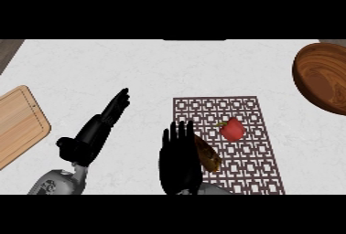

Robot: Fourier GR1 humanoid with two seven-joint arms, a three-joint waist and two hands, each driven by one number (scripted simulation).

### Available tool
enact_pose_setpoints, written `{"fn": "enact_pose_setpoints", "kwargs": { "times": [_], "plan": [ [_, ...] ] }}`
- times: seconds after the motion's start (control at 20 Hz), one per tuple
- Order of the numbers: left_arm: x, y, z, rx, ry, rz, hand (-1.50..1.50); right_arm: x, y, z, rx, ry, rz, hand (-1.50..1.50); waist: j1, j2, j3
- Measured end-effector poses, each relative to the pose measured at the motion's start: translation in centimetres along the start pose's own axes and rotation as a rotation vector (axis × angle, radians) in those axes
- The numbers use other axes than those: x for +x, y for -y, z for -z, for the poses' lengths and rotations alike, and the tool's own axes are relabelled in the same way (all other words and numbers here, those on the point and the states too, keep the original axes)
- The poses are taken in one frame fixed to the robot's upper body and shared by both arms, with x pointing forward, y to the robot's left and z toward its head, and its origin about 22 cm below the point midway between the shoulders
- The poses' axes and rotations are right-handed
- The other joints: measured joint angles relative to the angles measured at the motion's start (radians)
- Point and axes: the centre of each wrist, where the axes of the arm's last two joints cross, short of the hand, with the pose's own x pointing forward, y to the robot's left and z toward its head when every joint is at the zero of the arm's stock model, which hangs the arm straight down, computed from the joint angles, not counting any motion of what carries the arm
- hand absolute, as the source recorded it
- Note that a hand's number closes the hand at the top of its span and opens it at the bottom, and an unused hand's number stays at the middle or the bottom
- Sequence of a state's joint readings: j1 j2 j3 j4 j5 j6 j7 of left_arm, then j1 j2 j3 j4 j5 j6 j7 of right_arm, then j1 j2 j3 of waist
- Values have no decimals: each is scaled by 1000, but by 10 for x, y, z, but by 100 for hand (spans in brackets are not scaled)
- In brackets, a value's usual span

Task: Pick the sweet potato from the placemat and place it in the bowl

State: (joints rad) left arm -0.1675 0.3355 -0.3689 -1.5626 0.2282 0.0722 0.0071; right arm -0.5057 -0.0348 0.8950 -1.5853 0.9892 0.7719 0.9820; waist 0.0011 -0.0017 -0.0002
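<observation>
Pale marbled desk (202, 68) with a matt stone look, glossy dark wooden bowl (324, 77) with visible grain, light matt wooden cutting board (20, 121), brown openwork placemat (250, 155), smooth shiny red pepper (232, 130), dull brown sweet potato (208, 155)

Even, bright light falls across the pale counter (202, 64), with no clear direction and almost no cast shadows under the things on it. The wooden bowl (324, 77) carries a soft sheen on its inner wall, and the red fruit (232, 130) shows a faint highlight. Both black robot hands read as near-flat dark shapes with little surface detail, and fine edges look slightly soft throughout.
</observation>
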Motion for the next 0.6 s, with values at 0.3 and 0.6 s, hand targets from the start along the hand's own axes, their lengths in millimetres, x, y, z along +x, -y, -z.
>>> {"fn": "enact_pose_setpoints", "kwargs": {
  "times": [0.3, 0.6],
  "plan": [
    [-4, 3, 2, -4, -1, -7, 0, -5, -13, -1, -51, -58, -52, -150, -1, 1, 0],
    [-2, -4, 4, -4, -7, -7, 0, -8, -24, 7, -46, -112, -54, -150, 0, 1, 0]
  ]
}}
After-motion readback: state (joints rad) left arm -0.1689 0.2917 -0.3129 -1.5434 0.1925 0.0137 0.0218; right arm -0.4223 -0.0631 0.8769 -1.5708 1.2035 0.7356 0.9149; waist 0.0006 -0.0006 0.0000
